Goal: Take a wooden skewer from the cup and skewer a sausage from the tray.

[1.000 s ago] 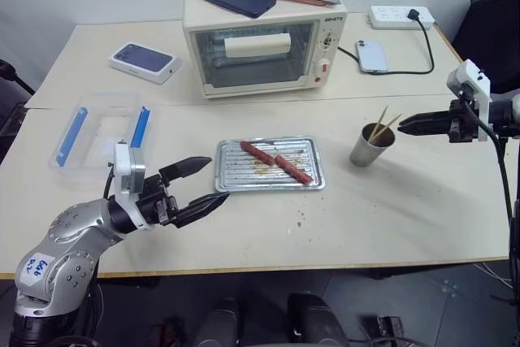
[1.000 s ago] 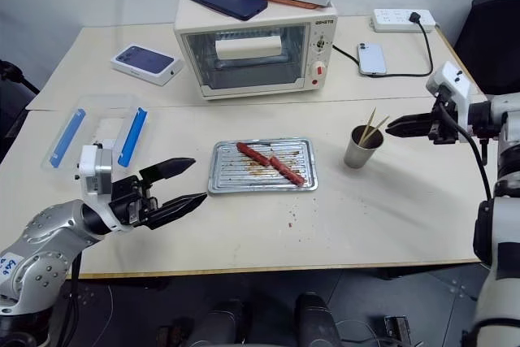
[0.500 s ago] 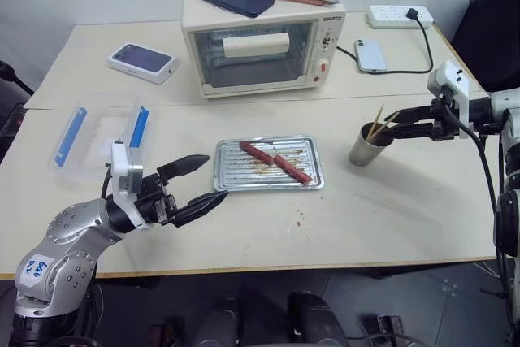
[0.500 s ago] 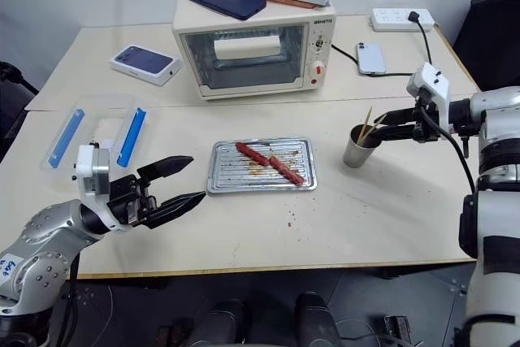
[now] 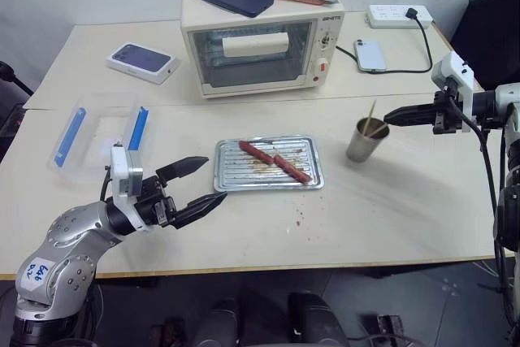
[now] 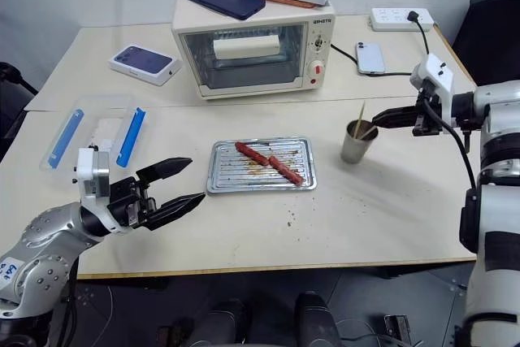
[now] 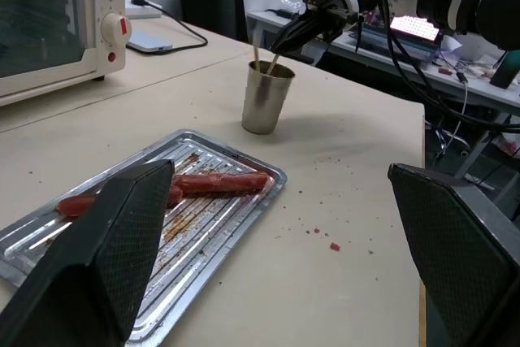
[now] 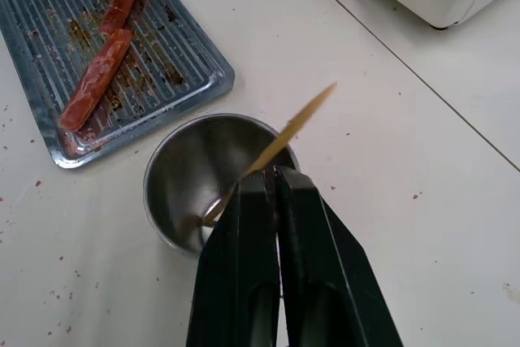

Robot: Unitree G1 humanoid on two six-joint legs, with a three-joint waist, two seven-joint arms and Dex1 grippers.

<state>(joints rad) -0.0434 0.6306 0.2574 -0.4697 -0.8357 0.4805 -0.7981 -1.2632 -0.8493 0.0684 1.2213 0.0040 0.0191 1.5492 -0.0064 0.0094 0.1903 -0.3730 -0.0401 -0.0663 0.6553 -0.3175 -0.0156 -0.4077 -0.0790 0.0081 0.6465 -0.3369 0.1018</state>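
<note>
The right claw point(image 8: 276, 172) is closed on a skewer point(image 8: 294, 127) just above the cup point(image 8: 195, 180) (its lower end is inside the cup). Lifting it out and spearing the sausage point(image 5: 292, 167) on the tray point(image 5: 236, 178) remain. The left claw point(image 5: 202, 182) gapes wide, just beside the tray.

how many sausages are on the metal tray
2: both slim reddish-brown sausages lie end to end along a diagonal on the ribbed silver metal tray, one nearer the toaster oven, the other nearer the steel cup.
</note>
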